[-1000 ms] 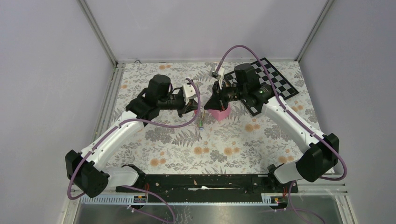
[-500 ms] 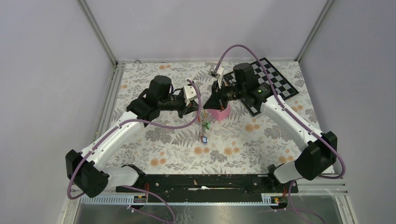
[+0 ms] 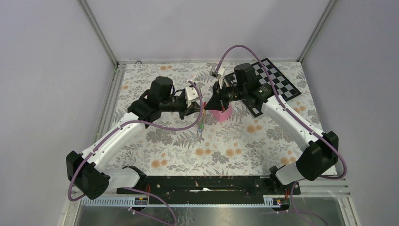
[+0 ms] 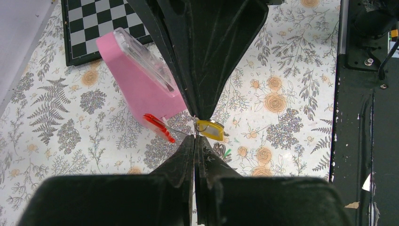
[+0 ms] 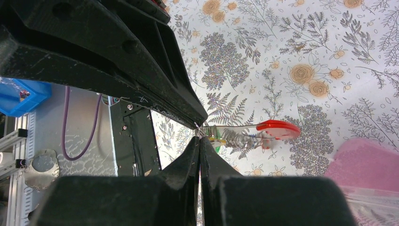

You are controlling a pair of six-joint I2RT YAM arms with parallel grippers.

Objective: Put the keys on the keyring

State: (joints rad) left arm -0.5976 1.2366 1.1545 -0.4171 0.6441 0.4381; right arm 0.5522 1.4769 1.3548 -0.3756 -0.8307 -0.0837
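Keyring, thin wire loop bearing red plastic tab and yellow-capped key: apparently nipped tip-to-tip by fully closed left pincer and right pincer, aloft at eight o'clock of the pink plastic pyramid, steadied for threading.

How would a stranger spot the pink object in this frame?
Start at the floral table, then find the black-and-white checkerboard at its far right. Just left of the board lies the pink block, the only solid pink thing, with a clear face.
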